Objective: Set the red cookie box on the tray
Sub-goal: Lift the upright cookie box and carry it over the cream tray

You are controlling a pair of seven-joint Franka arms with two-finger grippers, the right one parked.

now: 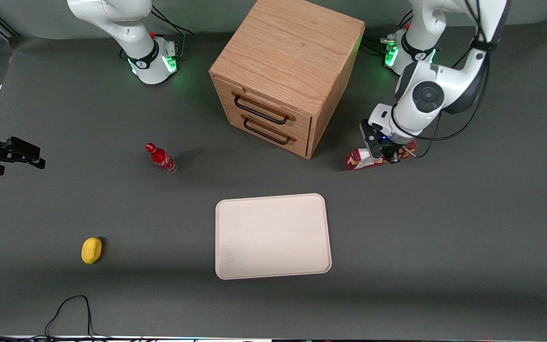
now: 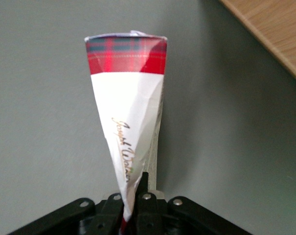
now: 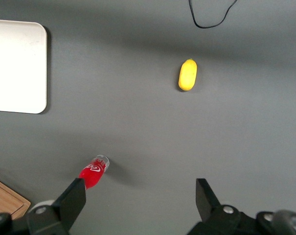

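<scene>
A small red bottle (image 1: 160,158) with white script stands toward the parked arm's end; the cream tray (image 1: 272,236) holds nothing. The gripper (image 1: 387,156) pinches the red cookie box (image 1: 360,158) — gold cursive, unreadable — beside the wooden drawer cabinet (image 1: 287,71).

The work surface is a dark grey matte table (image 1: 444,247). A cream-white tray (image 1: 272,236) lies flat near the centre. A wooden drawer cabinet (image 1: 285,73) (two drawers, black handles) stands farther from the front camera than the tray. A small red bottle (image 1: 160,158) stands toward the parked arm's end, and a yellow lemon-like object (image 1: 91,250) lies nearer the camera than the bottle. The red cookie box (image 1: 366,158) is held up beside the cabinet, with the gripper (image 1: 387,154) closed on it.
</scene>
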